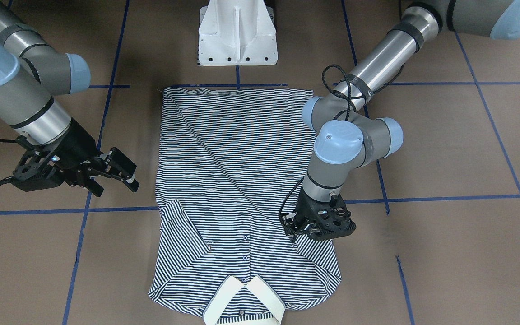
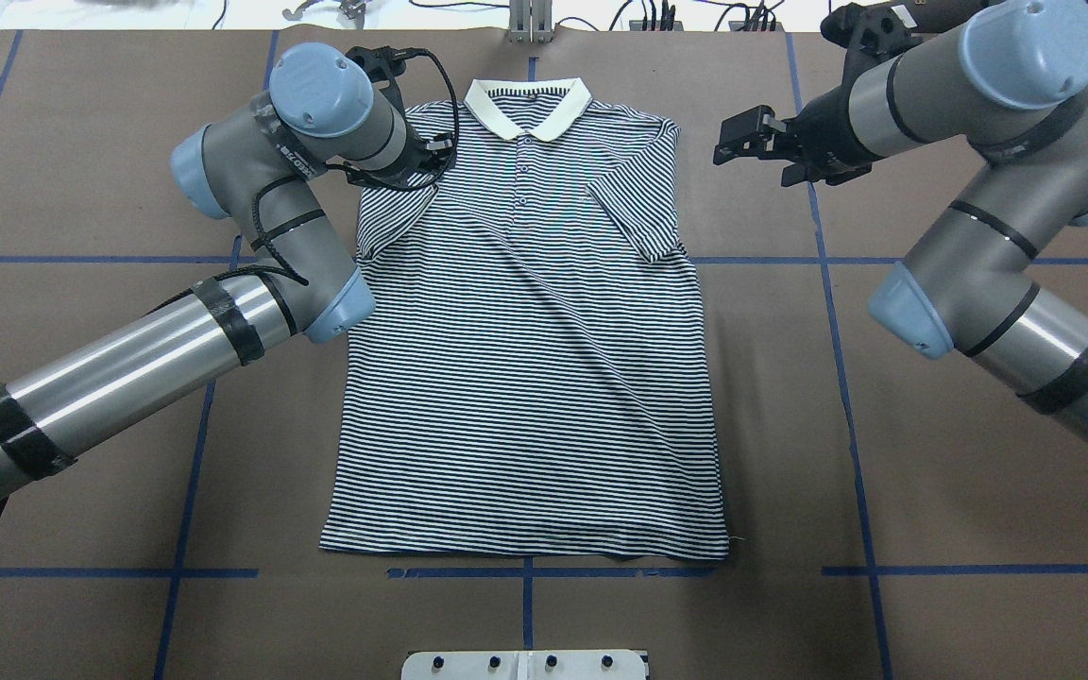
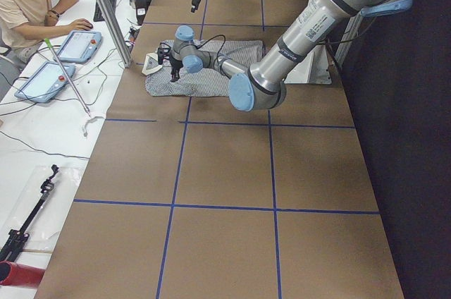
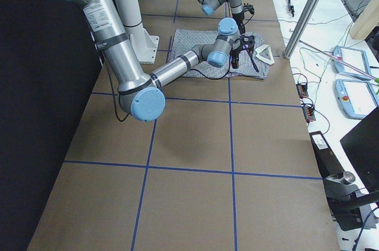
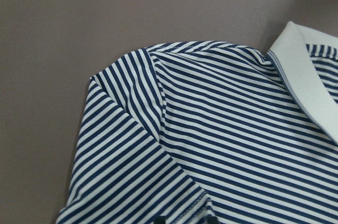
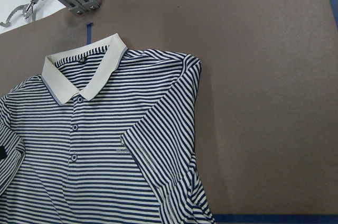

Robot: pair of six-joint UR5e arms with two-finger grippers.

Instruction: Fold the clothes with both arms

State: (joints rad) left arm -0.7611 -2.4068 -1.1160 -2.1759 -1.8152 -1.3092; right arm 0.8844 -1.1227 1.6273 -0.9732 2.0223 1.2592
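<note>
The polo shirt (image 2: pixel 525 378) is spread flat on the table (image 2: pixel 884 425). Its long axis is laid from the robot's base to the far side, with the collar (image 2: pixel 528 106) pointed away from the base and both sleeves turned in. The left gripper (image 1: pixel 296 225) is set on the folded sleeve at the robot's left; its grip cannot be told. The right gripper (image 1: pixel 127 174) is held spread, just beside the shirt's right edge.
</note>
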